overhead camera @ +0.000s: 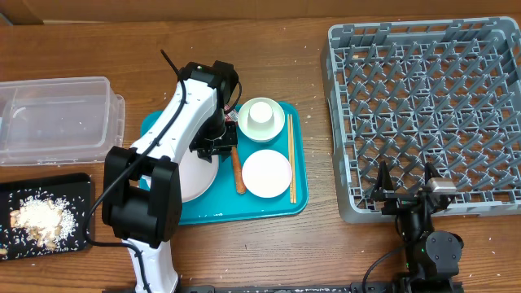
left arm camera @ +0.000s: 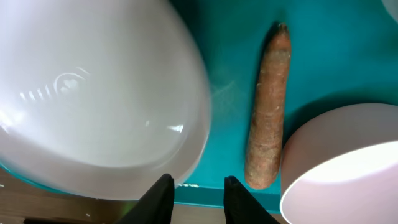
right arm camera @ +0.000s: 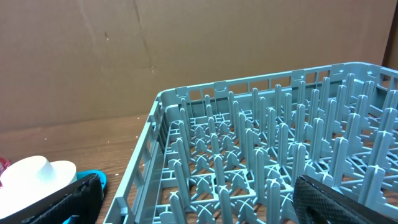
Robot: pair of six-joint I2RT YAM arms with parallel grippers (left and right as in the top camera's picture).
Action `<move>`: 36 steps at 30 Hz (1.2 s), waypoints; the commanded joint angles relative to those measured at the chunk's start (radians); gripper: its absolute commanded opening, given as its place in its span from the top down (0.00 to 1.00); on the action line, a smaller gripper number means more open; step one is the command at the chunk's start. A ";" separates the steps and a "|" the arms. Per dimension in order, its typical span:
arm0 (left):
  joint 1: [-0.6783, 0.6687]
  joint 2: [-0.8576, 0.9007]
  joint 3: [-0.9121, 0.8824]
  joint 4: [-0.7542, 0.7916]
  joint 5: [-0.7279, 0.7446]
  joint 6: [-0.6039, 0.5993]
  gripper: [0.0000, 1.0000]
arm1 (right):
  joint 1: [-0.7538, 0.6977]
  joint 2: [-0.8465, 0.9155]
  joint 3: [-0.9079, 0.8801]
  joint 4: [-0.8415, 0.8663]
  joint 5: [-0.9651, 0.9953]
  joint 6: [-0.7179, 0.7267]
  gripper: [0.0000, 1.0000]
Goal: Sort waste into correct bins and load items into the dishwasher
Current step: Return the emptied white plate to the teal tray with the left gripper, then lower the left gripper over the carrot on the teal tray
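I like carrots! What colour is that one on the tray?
Orange-brown carrot, clearest in the left wrist view.

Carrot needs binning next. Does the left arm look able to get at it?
Probably yes. The carrot lies bare on the teal tray between the large plate and the bowl, just beside the slightly parted left gripper; the bowl sits close.

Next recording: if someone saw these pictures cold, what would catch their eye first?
The white-and-black left arm stands out first, reaching over the teal tray at the table's middle, where a bowl, a small plate, a carrot and chopsticks lie. To the right, the big grey dish rack stands with nothing in it. At lower left, a black tray holds whitish food scraps.
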 commanded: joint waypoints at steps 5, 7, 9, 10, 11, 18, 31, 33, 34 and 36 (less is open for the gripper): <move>-0.005 0.008 0.077 -0.072 -0.002 0.011 0.80 | -0.002 -0.010 -0.010 0.003 0.000 -0.003 0.00; -0.007 0.008 0.119 -0.093 0.018 0.011 0.83 | -0.002 -0.010 -0.010 0.003 0.000 -0.003 0.00; -0.013 0.007 0.142 -0.100 0.030 0.023 0.81 | -0.002 -0.010 -0.010 0.003 0.000 -0.003 0.00; -0.018 0.007 0.146 -0.098 0.034 0.030 0.80 | -0.002 -0.010 -0.010 0.003 0.000 -0.003 0.00; -0.021 0.007 0.146 -0.098 0.034 0.030 0.78 | -0.002 -0.010 -0.010 0.003 0.000 -0.003 0.00; -0.045 0.007 0.143 -0.085 0.049 0.030 0.77 | -0.002 -0.010 -0.010 0.003 0.000 -0.003 0.00; -0.108 0.007 0.144 -0.039 0.104 0.029 0.94 | -0.002 -0.010 -0.010 0.003 0.000 -0.003 0.00; -0.136 0.007 0.144 -0.034 0.103 0.028 0.94 | -0.002 -0.010 -0.010 0.003 0.000 -0.003 0.00; -0.148 0.007 0.144 -0.030 0.103 0.028 0.95 | -0.002 -0.010 -0.010 0.003 0.000 -0.003 0.00; -0.177 0.007 0.144 -0.011 0.102 0.024 0.96 | -0.002 -0.010 -0.010 0.003 0.000 -0.003 0.00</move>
